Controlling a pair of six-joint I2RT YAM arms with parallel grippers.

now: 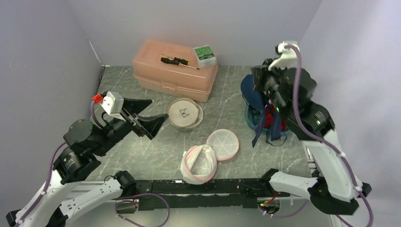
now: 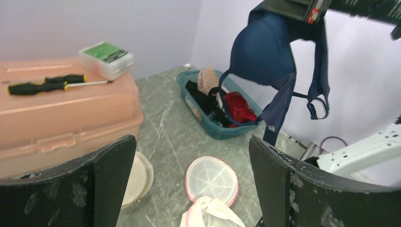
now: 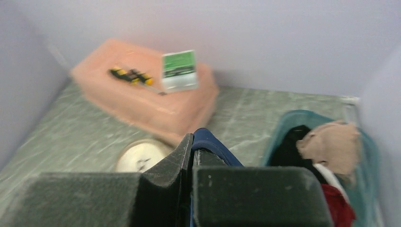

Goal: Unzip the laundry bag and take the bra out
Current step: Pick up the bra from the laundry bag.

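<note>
1. The navy bra [image 2: 265,52] hangs in the air above the teal basket [image 2: 189,101], its straps dangling down toward the clothes inside.
2. The right gripper [image 3: 192,153] pinches the bra's top edge, fingers pressed together on the fabric.
3. The white laundry bag [image 1: 201,163] lies open near the table's front edge, unzipped, its pink-rimmed round half beside it.
4. The left gripper [image 2: 191,142] hovers over the table with its fingers spread wide, holding nothing.
5. A pink box [image 1: 172,71] at the back carries a screwdriver [image 1: 177,61].
</note>
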